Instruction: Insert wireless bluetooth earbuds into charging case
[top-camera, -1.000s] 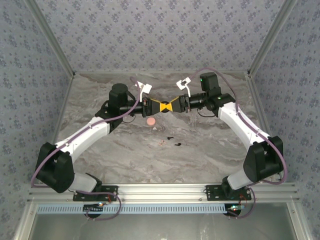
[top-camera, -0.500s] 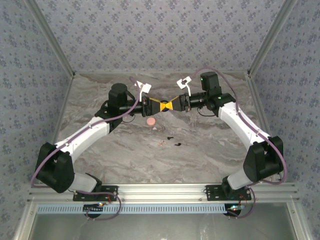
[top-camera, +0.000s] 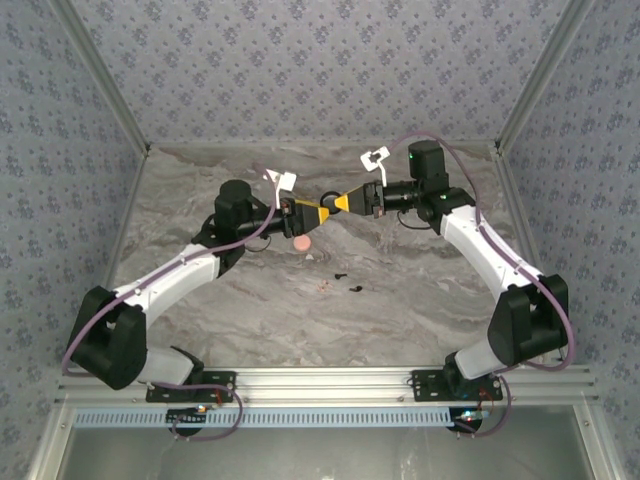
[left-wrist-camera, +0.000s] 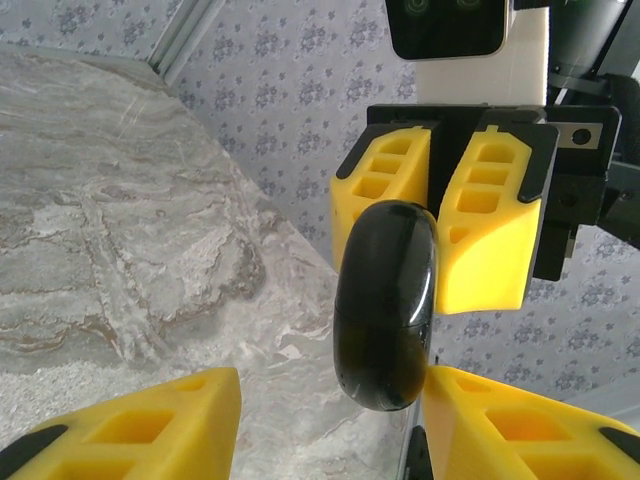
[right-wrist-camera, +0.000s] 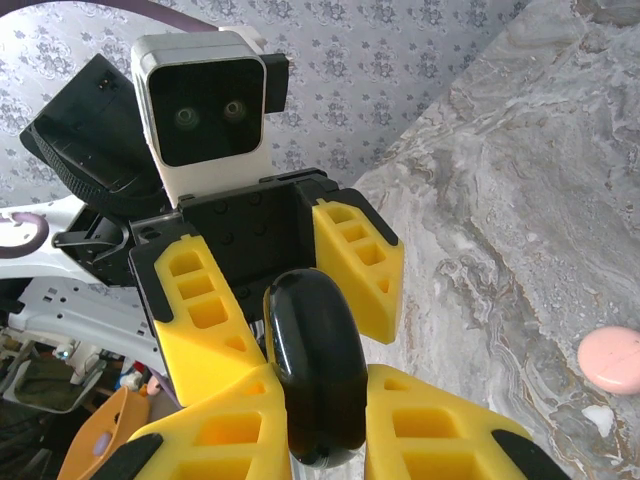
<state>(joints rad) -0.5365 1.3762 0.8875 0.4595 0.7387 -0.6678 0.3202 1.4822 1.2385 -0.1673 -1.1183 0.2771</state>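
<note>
A black round puck (right-wrist-camera: 315, 360) hangs in the air, and my right gripper (right-wrist-camera: 325, 432) is shut on it. My left gripper (left-wrist-camera: 330, 425) faces it with jaws open; one of its fingers (left-wrist-camera: 520, 425) sits against the puck's (left-wrist-camera: 385, 300) lower end and the other stands well off. In the top view both grippers meet above the table's middle, left gripper (top-camera: 318, 211) and right gripper (top-camera: 338, 203). A pink round object (top-camera: 302, 242) lies on the table below them, also in the right wrist view (right-wrist-camera: 612, 358). Two tiny black earbuds (top-camera: 341, 274) (top-camera: 356, 289) lie nearer to me.
The marble table (top-camera: 420, 290) is walled by patterned panels at the back and on both sides. A few tiny pink specks (top-camera: 324, 285) lie beside the earbuds. A metal rail (top-camera: 330, 380) runs along the near edge.
My left gripper has opened off the black puck and drawn back a little. My right gripper has shut on the puck and risen slightly.
</note>
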